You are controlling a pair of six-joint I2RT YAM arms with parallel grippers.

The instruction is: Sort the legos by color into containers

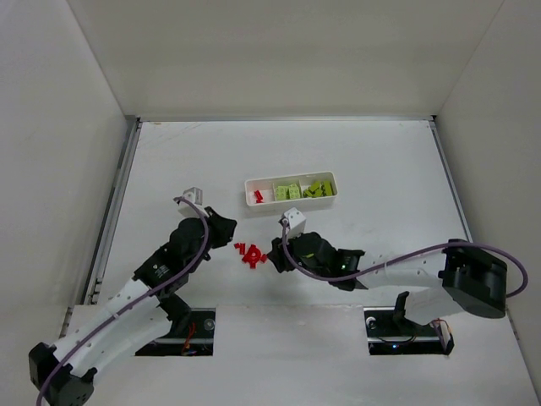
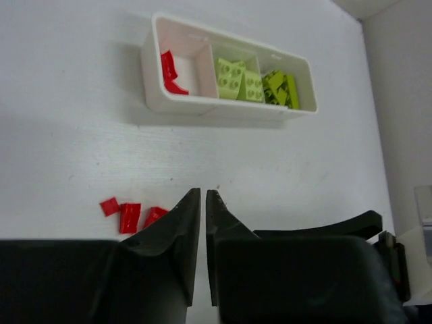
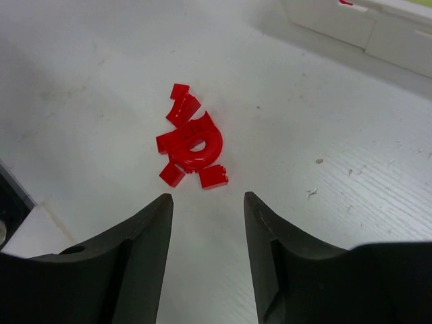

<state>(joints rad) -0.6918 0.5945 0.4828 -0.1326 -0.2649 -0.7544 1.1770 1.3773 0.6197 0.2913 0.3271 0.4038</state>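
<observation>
Here, loose red legos (image 1: 251, 255) lie on the table (image 1: 380, 186) between two grippers, with the tray (image 1: 292, 204) just beyond them.
The white tray lies with its long axis running left to right, on the far side of both arms. Its left compartment holds a few sorted red legos (image 1: 259, 196), and the middle and right compartments hold yellow-green legos (image 1: 287, 191). The loose red legos form a small heap on the near side of the tray, strung out roughly left to right, with a curved piece in the middle. The left gripper (image 1: 221, 228) hangs just left of the heap, aimed toward the tray, its fingers pressed almost together with nothing between them. The right gripper (image 1: 275, 254) sits just right of the heap, pointing at it, its fingers about half open and empty.
</observation>
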